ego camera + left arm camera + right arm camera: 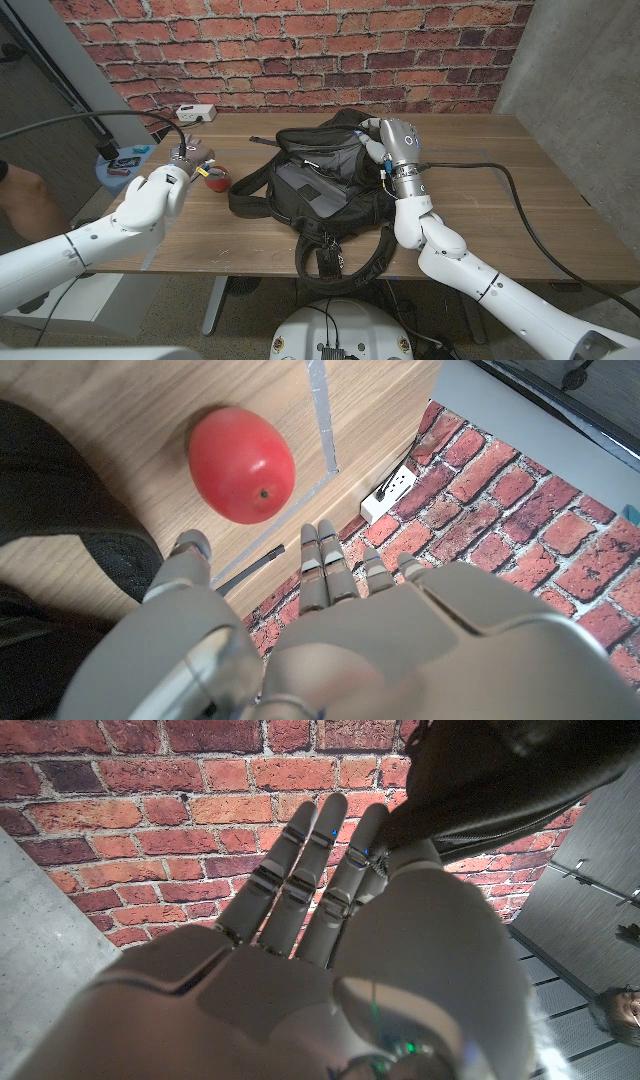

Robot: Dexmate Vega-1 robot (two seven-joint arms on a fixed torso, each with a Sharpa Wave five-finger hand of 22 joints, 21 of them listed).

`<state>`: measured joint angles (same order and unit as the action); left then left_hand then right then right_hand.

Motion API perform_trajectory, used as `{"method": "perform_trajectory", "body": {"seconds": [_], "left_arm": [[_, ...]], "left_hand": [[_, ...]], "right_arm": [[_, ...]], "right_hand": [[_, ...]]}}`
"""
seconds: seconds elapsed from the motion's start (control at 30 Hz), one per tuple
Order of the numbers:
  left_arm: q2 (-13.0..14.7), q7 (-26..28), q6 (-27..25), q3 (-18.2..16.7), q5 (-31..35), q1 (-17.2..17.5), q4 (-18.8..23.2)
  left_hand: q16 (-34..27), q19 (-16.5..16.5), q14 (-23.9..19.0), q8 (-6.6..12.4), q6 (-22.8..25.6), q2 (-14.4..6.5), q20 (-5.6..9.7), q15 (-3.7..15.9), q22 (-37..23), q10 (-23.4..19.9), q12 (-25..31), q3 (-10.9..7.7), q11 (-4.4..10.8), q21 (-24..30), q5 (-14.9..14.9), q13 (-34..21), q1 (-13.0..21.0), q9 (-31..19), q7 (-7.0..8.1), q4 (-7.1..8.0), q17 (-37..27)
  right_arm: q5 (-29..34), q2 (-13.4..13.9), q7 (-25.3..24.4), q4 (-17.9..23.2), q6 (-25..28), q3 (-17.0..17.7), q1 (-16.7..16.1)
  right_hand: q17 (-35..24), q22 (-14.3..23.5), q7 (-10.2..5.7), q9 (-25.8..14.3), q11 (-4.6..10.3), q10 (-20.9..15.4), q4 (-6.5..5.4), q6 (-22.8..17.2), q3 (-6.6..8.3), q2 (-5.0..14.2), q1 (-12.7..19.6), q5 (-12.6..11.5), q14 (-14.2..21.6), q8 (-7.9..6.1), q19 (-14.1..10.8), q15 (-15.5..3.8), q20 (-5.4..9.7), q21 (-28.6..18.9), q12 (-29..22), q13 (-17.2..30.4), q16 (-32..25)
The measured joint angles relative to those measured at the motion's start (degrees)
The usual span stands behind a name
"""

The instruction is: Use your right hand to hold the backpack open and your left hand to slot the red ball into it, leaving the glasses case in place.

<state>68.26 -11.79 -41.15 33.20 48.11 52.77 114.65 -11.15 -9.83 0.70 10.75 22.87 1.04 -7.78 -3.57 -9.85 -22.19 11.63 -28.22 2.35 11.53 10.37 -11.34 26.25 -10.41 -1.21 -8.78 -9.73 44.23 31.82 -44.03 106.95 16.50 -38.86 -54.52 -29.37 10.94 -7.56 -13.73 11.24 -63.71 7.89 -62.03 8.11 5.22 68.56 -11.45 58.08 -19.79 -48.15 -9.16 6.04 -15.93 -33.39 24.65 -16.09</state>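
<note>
Where my arms reach in from the near edge, a wooden table (520, 190) of pale grain stretches toward a red brick wall (300, 45), with a grey concrete panel (575, 60) at the right. A black backpack (310, 180) lies at the middle of the table, its top unzipped and gaping. My right hand (385, 140) is at the backpack's far right rim; in the right wrist view black fabric drapes over its straight fingers (300, 870), and they grip it. My left hand (185, 160) hovers left of the backpack, fingers apart and holding nothing. Just beside its fingertips, the red ball (242, 464) rests on the wood near the backpack's left edge. A white power strip (195, 113) lies at the far left edge by the wall.
</note>
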Motion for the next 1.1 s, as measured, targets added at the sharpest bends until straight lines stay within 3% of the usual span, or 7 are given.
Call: {"method": "perform_trajectory", "body": {"seconds": [0.17, 0.5, 1.1], "left_arm": [[-0.2, -1.4, 0.5, 0.0, 0.8, -0.2, -0.3], [0.1, -2.8, 0.7, -0.3, 1.6, 0.1, 0.0], [0.5, -4.9, -0.6, -1.1, 3.7, 1.8, 0.1]], "left_hand": [[0.0, 0.0, 0.0, -0.38, -1.6, -0.1, 0.00, -0.03, 0.0, 1.4, -0.2, 0.00, -0.81, 0.0, 0.0, 0.0, 0.7, 0.0, -0.96, 0.00, 0.0], [0.5, 0.0, 0.7, -0.66, -4.9, 0.2, -0.64, -1.15, 0.0, 4.2, -0.7, -0.16, -1.94, 0.0, 0.0, -0.3, 0.9, -0.1, -1.25, -0.16, 0.0], [0.5, 0.0, 1.4, -0.66, -7.5, 0.3, -1.24, -1.76, 0.0, 5.7, -0.7, -0.31, -2.24, -0.3, 0.0, -0.3, 1.4, -0.1, -1.86, -0.31, 0.0]], "right_arm": [[-0.2, 0.2, -0.1, 0.2, 0.0, 0.3, -0.3], [-0.4, 0.3, -0.3, 0.3, 0.1, 0.4, -0.5], [-0.4, 0.3, -0.3, 0.8, 0.7, 0.5, -0.9]], "right_hand": [[0.0, 0.0, 0.00, 0.0, 0.00, 0.0, 0.00, 0.0, 0.00, 0.00, 0.0, 0.0, 0.3, 0.16, 0.0, -0.16, 0.00, 0.0, 0.0, 0.0, 0.0], [-0.3, 0.0, 0.00, 0.0, 0.00, 0.0, -0.23, 0.0, -0.23, 0.00, 0.0, 0.0, 0.3, 0.28, 0.0, -0.16, 0.00, 0.0, 0.0, 0.0, 0.2], [-0.5, 0.0, 0.00, 0.0, 0.00, 0.0, -0.23, 0.0, -0.23, 0.00, 0.0, 0.1, 0.5, 0.05, 0.0, -0.36, 0.00, 0.0, 0.4, 0.0, 0.8]]}}
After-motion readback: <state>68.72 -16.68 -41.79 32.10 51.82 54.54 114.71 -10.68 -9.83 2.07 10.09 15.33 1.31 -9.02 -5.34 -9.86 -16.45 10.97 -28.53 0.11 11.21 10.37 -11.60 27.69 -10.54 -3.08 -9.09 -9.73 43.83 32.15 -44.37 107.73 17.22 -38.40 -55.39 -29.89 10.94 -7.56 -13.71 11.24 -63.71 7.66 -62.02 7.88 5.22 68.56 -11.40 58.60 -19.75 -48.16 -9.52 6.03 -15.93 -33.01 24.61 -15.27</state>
